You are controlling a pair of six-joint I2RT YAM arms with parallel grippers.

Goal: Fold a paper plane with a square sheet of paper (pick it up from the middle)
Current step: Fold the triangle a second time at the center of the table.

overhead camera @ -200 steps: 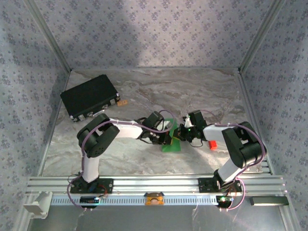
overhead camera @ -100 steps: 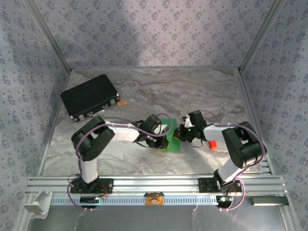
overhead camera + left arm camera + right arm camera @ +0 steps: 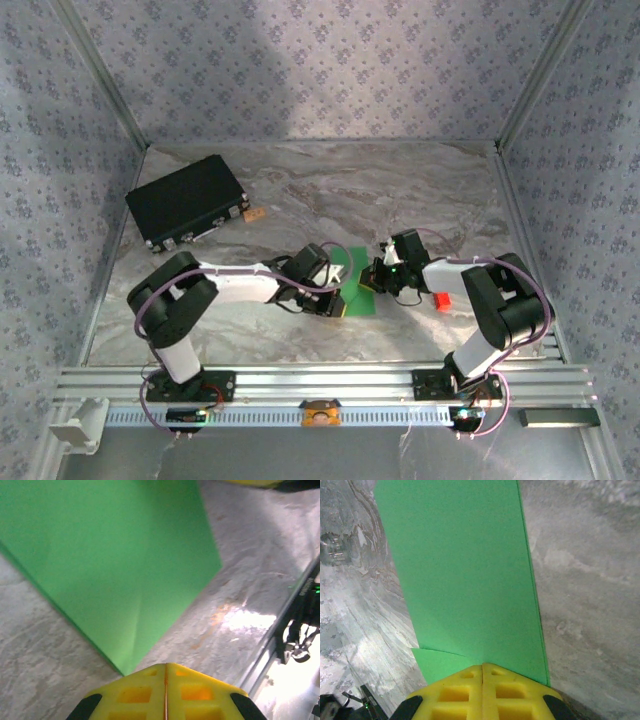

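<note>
The green square sheet of paper (image 3: 356, 279) lies folded flat on the marble table between my two grippers. In the left wrist view the paper (image 3: 115, 565) shows a crease running to its near corner. My left gripper (image 3: 166, 664) is shut, its yellow tips just right of that corner and off the paper. In the top view the left gripper (image 3: 337, 304) sits at the paper's near left edge. My right gripper (image 3: 482, 665) is shut too, with its tips resting on top of the paper (image 3: 465, 570), where a lower layer peeks out at the left. In the top view the right gripper (image 3: 369, 285) is at the paper's right edge.
A small red block (image 3: 439, 300) lies just right of the right arm's wrist. A black rectangular case (image 3: 187, 201) sits at the back left with a small brown piece (image 3: 255, 212) beside it. The aluminium rail (image 3: 320, 385) runs along the near edge.
The left gripper has slid off the paper toward the near left, and its elbow has swung left. More of the green paper is uncovered. The right arm has stayed put.
</note>
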